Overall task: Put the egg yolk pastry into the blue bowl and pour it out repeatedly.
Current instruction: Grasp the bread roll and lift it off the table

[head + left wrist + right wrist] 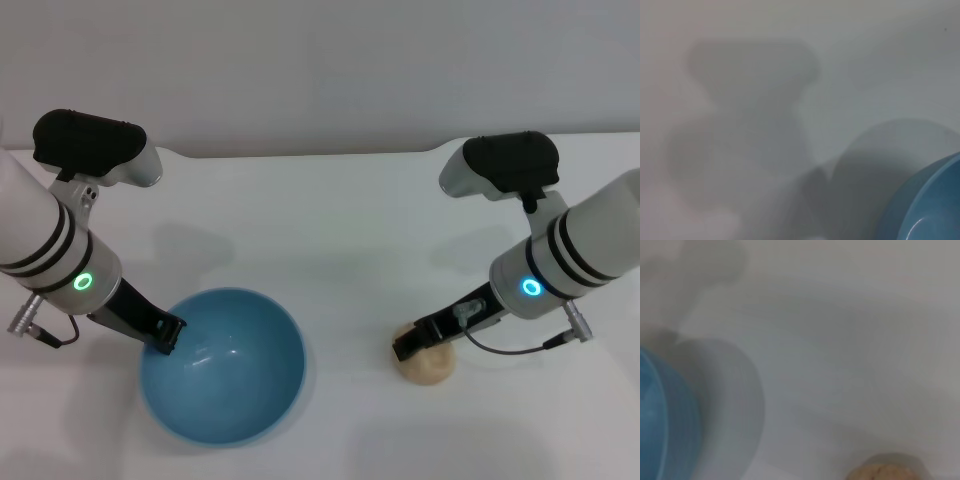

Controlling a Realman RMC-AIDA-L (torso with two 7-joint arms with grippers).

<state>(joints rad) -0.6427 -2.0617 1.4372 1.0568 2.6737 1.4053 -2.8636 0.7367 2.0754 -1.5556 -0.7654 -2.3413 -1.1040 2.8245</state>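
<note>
Head view: the right gripper (412, 345) sits right at the pastry (428, 363) on the white table (330, 210); whether it grips is unclear. The left gripper (167, 336) is shut at the left rim of the empty blue bowl (235, 400), well apart from the pastry.

No text, label, brand, number or sign is being shown legibly on anything in these three views.

A bare test bench, lab-like — plain white table (330, 200), blank grey wall (320, 70) behind.
</note>
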